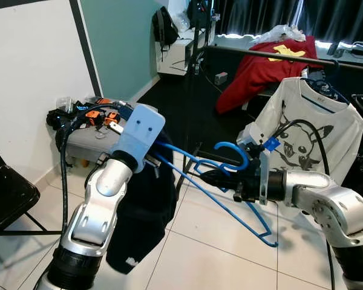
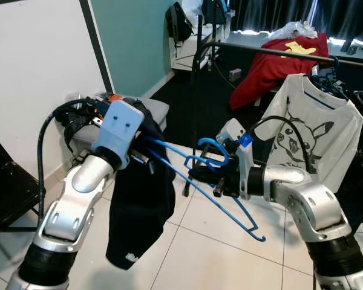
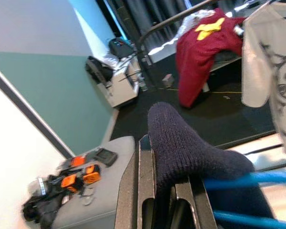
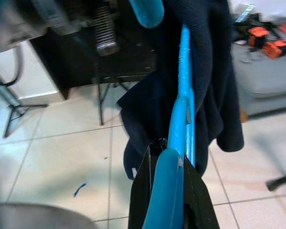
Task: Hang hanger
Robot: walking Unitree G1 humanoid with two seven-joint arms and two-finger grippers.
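My right gripper [image 1: 227,180] is pinching the blue hanger [image 1: 230,193] near its hook, over the tiled floor [image 1: 212,254]. My left gripper [image 3: 164,200] is pressing its fingers on the dark navy garment [image 1: 142,211] draped over the hanger's left end. Behind, a white shirt [image 1: 311,130] with a cartoon print is hanging on the black rack [image 1: 272,55]; I am reading no clear writing.

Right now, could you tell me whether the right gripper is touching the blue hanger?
Touching. The right wrist view shows the right gripper with its black fingers closed on the blue hanger.

Red garment [image 1: 263,69] draped over furniture behind rail; white printed T-shirt [image 1: 311,124] hanging beside it; orange-black gadgets [image 3: 78,174] on grey stool [image 3: 102,202]; backpack [image 1: 164,25] far back.
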